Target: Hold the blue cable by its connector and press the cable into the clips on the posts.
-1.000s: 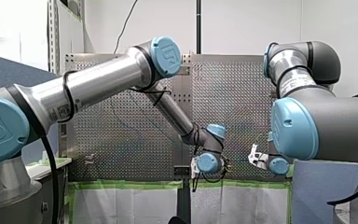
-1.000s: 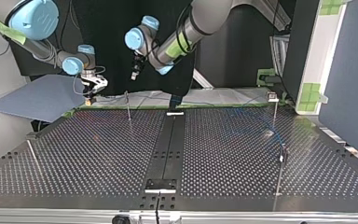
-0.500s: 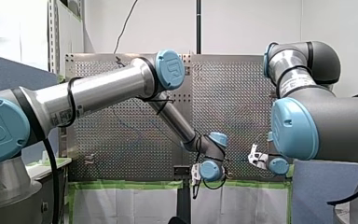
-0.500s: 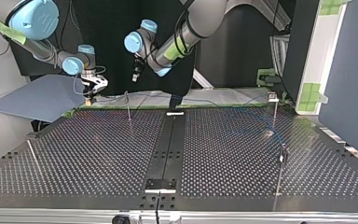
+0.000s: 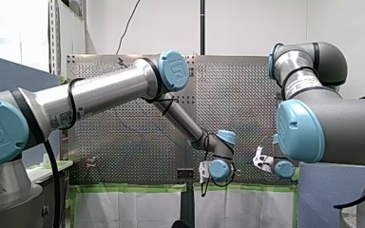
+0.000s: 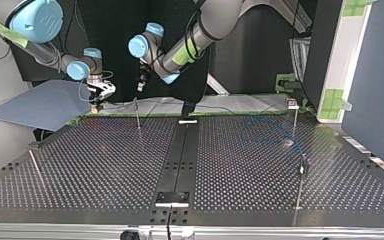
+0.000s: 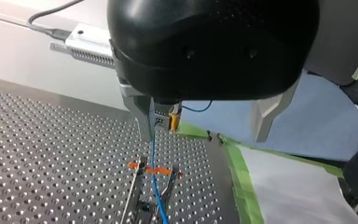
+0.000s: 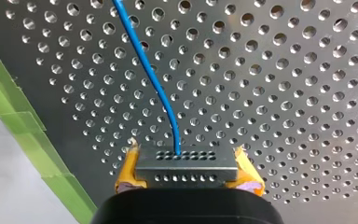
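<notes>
My right gripper (image 8: 185, 157) is shut, its yellow pads (image 8: 127, 171) clamping the dark connector (image 8: 186, 169) of the blue cable (image 8: 156, 88), which runs away over the perforated plate. In the left wrist view my left gripper (image 7: 203, 136) hangs open and holds nothing. Ahead of it the blue cable (image 7: 153, 154) drops from the connector (image 7: 161, 120) through an orange clip (image 7: 154, 171) on a thin post (image 7: 137, 186). In the top view my right gripper (image 6: 97, 102) is at the far left edge. My left gripper (image 6: 140, 85) hovers above the post (image 6: 137, 114).
More thin posts stand at the top view's right (image 6: 295, 117) (image 6: 302, 172) and near left (image 6: 35, 167). Green tape (image 8: 25, 126) lines the table's edge. A blue-grey panel (image 6: 45, 105) lies beyond the far left corner.
My left gripper has drifted toward the top view's left, closer to my right gripper, still open. My right arm has not moved.
</notes>
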### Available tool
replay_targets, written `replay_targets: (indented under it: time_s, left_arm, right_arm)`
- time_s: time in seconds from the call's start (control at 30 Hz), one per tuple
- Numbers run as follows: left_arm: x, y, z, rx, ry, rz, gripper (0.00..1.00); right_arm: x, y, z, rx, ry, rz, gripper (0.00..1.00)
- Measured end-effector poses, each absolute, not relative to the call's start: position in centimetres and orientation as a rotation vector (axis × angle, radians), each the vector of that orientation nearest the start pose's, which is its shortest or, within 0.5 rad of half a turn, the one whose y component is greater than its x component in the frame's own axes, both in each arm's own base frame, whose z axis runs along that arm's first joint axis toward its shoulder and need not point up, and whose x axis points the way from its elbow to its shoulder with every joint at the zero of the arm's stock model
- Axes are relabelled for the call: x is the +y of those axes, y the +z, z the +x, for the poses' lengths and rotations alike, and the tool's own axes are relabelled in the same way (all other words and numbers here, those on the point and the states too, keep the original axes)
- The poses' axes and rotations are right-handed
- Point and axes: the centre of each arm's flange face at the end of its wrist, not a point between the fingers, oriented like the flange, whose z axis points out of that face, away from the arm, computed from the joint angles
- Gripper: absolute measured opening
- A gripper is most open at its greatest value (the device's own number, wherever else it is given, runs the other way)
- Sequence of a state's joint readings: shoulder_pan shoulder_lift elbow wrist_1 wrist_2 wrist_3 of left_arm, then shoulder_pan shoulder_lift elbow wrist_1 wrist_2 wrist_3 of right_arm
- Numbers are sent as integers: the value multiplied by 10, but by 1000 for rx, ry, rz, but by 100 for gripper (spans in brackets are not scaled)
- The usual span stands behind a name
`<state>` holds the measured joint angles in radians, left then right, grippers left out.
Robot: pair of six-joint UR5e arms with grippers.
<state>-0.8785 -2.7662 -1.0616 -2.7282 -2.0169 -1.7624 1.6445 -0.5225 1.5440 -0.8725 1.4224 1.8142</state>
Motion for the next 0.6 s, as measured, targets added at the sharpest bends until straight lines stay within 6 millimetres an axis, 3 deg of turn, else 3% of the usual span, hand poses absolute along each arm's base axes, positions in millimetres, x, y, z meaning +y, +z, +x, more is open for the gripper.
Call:
replay_targets:
  time_s: [0.6]
  left_arm:
    - [-658,-32,423,1760,-380,290,100]
  right_arm:
    - [-643,-73,197,-1423,1465,1370,0]
